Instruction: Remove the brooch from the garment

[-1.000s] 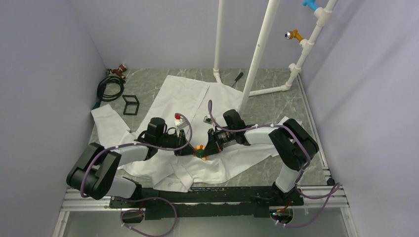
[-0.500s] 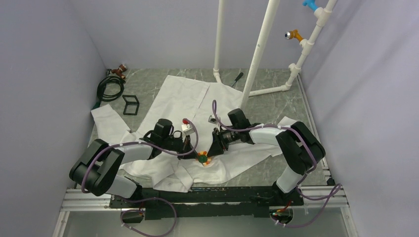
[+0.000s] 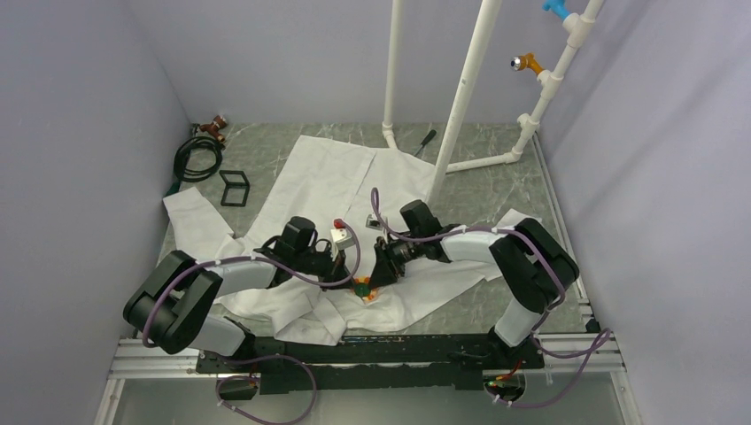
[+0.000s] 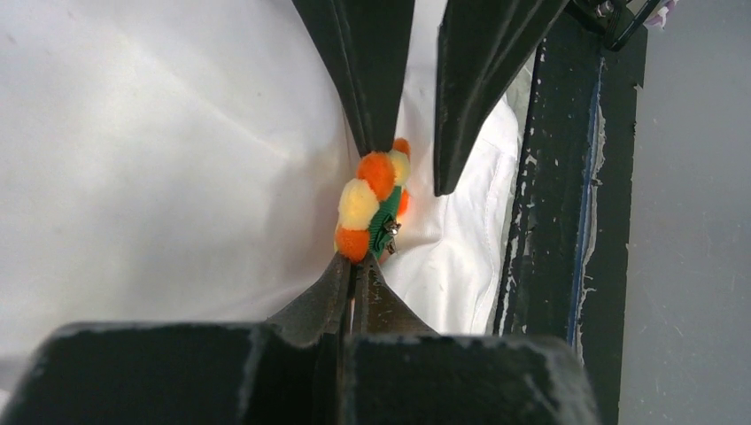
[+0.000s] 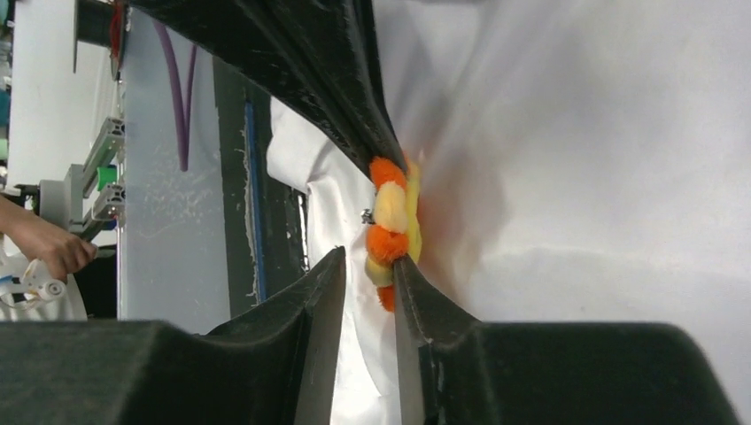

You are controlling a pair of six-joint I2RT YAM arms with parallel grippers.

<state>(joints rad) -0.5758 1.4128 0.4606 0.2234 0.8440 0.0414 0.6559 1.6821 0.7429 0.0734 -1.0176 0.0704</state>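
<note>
Two grippers are set at opposite rims of the brooch (image 4: 372, 205), which is stood on edge in a near fold of the shirt (image 4: 159, 159). The left gripper (image 4: 356, 270) is pressed shut at one rim; what is pinched cannot be told. The right gripper (image 5: 367, 258) is spread around the other. Cloth could be torn if the brooch is pulled while fastened.

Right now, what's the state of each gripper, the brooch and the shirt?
left gripper: shut, tips at the edge of the brooch.
right gripper: open, one jaw touching the brooch.
brooch: on the shirt, tipped on edge.
shirt: laid out, wrinkled, puckered around the brooch.
</note>
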